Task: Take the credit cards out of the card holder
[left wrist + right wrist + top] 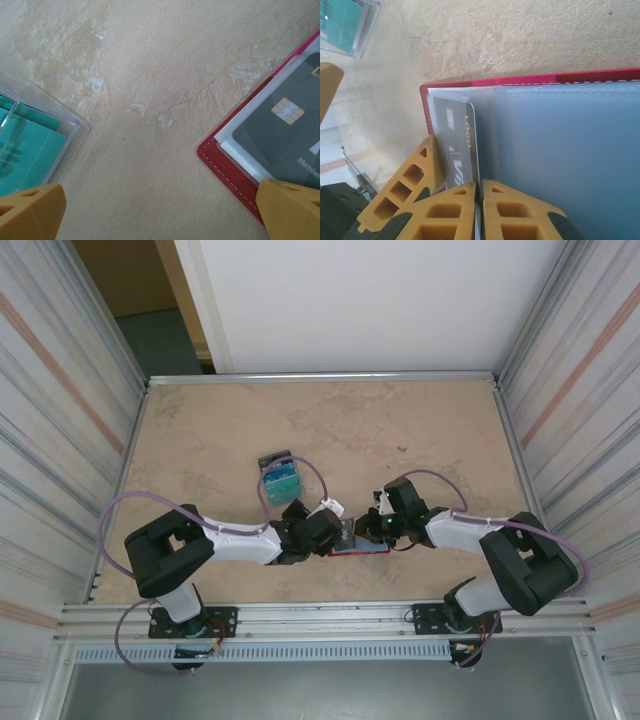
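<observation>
- Top external view: a beige, mottled, stone-look worktop (420, 440) sits inside aluminium rails. Pale ribbed walls (60, 420) close 2 sides, a white panel (380, 300) stands at the back, and a doorway gap (160, 340) opens at the far left corner.
- The dark-red booklet-like card holder (365, 551) lies open near the front middle of the worktop. The left arm (235, 540) and the right arm (470, 532) both reach inward over it. A clear plastic case of teal cards (280, 478) lies just behind the left arm's wrist.
- Left wrist view: the 2 orange left fingers (30, 212) stand wide apart with only bare worktop between them, scuffed and marked by a hairline crack (192, 97). One finger is beside the clear case and the other is at the card holder's corner. There a dark grey credit card (285, 140) with a gold chip sits in a clear sleeve.
- Right wrist view: the right fingers (520, 215) are pressed together on the long edge of the dark grey credit card, beside the card holder's pale blue-grey page. 1 left finger lies along the card's other side. The red border meets bare worktop.
</observation>
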